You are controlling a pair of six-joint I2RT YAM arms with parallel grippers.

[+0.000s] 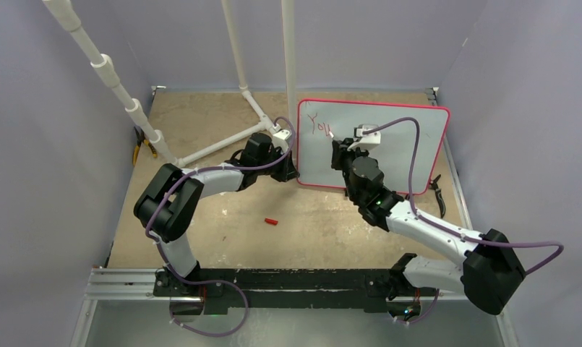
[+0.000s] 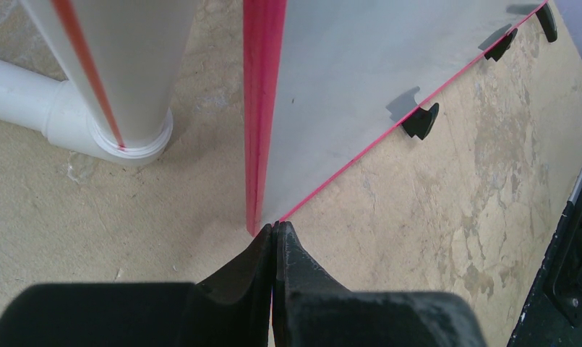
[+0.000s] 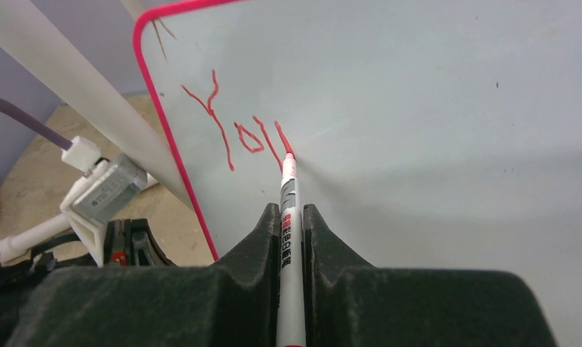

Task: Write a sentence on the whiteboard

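The whiteboard (image 1: 418,144) stands upright at the back right of the table, white with a red-pink frame. Red lettering, the start of the sentence (image 1: 318,125), sits near its top left corner and reads roughly "You" (image 3: 233,134). My right gripper (image 3: 291,213) is shut on a white marker (image 3: 289,195) whose red tip touches the whiteboard (image 3: 432,108) at the last stroke. My left gripper (image 2: 275,228) is shut on nothing, its fingertips at the lower left corner of the whiteboard (image 2: 360,72). Seen from above, the left gripper (image 1: 293,172) is at that corner and the right gripper (image 1: 338,153) faces the board.
A white pipe frame (image 1: 237,72) stands just left of the board, one upright (image 2: 121,72) close to its edge. A small red cap (image 1: 272,221) lies on the table in front. Yellow-handled pliers (image 1: 143,148) lie at the far left, a black tool (image 1: 438,189) at the right. Black feet (image 2: 421,119) hold the board.
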